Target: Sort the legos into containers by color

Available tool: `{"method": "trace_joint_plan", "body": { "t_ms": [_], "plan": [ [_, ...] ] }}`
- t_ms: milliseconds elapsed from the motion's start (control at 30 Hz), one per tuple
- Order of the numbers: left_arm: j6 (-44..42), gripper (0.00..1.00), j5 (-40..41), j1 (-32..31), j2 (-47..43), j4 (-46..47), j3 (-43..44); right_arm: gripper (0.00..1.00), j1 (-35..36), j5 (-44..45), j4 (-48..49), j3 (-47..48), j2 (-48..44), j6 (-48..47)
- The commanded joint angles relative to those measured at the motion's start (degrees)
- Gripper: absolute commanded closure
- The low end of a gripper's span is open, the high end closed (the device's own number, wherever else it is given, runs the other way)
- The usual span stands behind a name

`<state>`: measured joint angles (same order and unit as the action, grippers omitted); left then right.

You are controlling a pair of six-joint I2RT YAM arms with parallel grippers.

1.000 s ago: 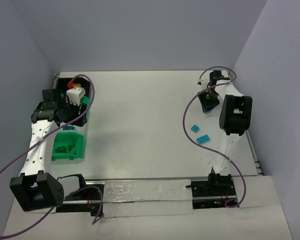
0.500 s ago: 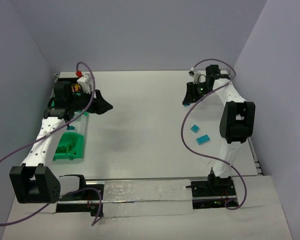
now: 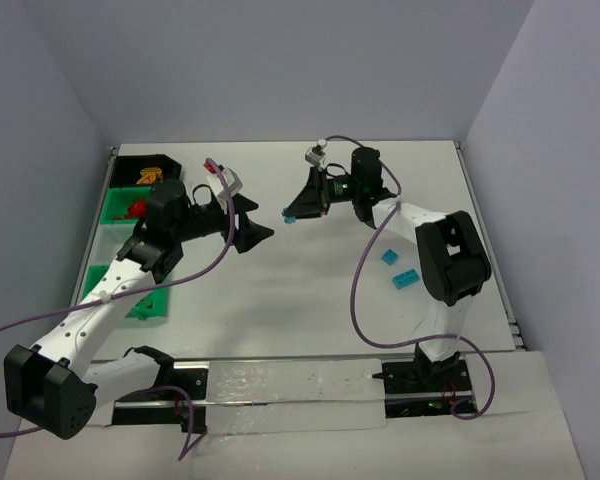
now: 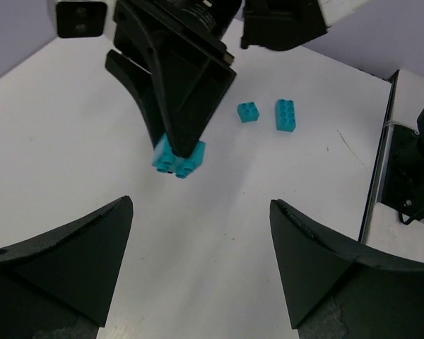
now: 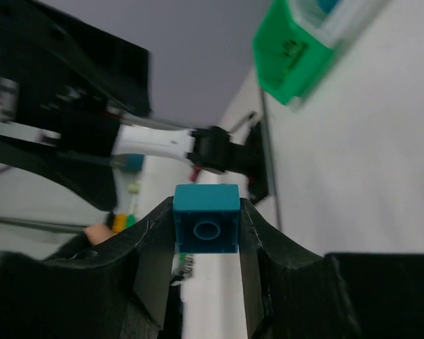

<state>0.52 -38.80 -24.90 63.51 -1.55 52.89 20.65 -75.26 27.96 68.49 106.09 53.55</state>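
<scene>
Lego brick [image 5: 206,220] — a small teal-blue plastic block — is clamped between the black fingers of the right gripper [image 3: 293,211], which is closed on it and raised off the table, over the far middle. A round ring is shown on the face turned to the right wrist camera. The left gripper [image 4: 199,205] is pointed at that brick from close by, its jaws spread wide with nothing between them. In the left wrist view the brick is framed in the gap of the fingers but is not touched by them.

Two more teal-blue plastic bricks are lying on the table to the right, near each other but apart: a long teal-blue brick [image 3: 405,279] nearer the arm bases, and a square teal-blue brick [image 3: 389,257] just beyond it. Three teal-blue bricks are thus counted in all.

Four open rectangular plastic bins are lined up along the left edge. From near to far they are a near bright green bin [image 3: 160,305], partly hidden by the left arm, a white bin, a second bright green bin [image 3: 110,212] in which red pieces can be made out, and a black bin [image 3: 165,163] holding something yellow-orange. The contents of the nearest bin cannot be told.

A glossy pale strip [image 3: 280,385] is laid between the two arm bases. Beyond it the white table [image 3: 310,320] is enclosed on three sides by plain lavender-grey walls [image 3: 280,70].
</scene>
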Motion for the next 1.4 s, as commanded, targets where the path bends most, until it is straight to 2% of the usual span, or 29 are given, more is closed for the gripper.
{"method": "trace_joint_plan", "body": {
  "t_ms": [0,67,167,467,767,1000,1367],
  "plan": [
    [-3.69,0.12,0.74,-1.83,-2.1,9.1,-1.95,0.86,0.45,-2.36,69.61,1.92,7.21,57.35],
    [-4.26,0.12,0.8,-2.73,-2.35,9.94,-2.4,0.86,0.98,-2.84,69.53,2.56,7.65,58.27],
    [-5.14,0.12,2.02,-3.66,-2.34,11.44,-3.14,0.87,1.99,-2.14,64.91,1.17,6.06,53.3],
    [-9.65,0.13,4.48,-5.0,-1.73,12.63,-3.67,0.87,4.57,-2.78,66.78,1.47,6.06,54.82],
    [-9.72,0.18,4.17,-6.05,-0.26,12.88,-3.37,0.86,5.86,-2.93,66.43,0.82,5.0,54.09],
    [-8.05,0.38,4.54,-6.65,0.4,13.53,-3.49,0.85,6.45,-3.06,66.32,1.03,4.8,54.27],
    [-4.91,0.83,6.71,-6.74,0.75,13.61,-4.37,0.82,7.56,-3.39,62.33,0.33,3.08,51.5]
  ]
}}
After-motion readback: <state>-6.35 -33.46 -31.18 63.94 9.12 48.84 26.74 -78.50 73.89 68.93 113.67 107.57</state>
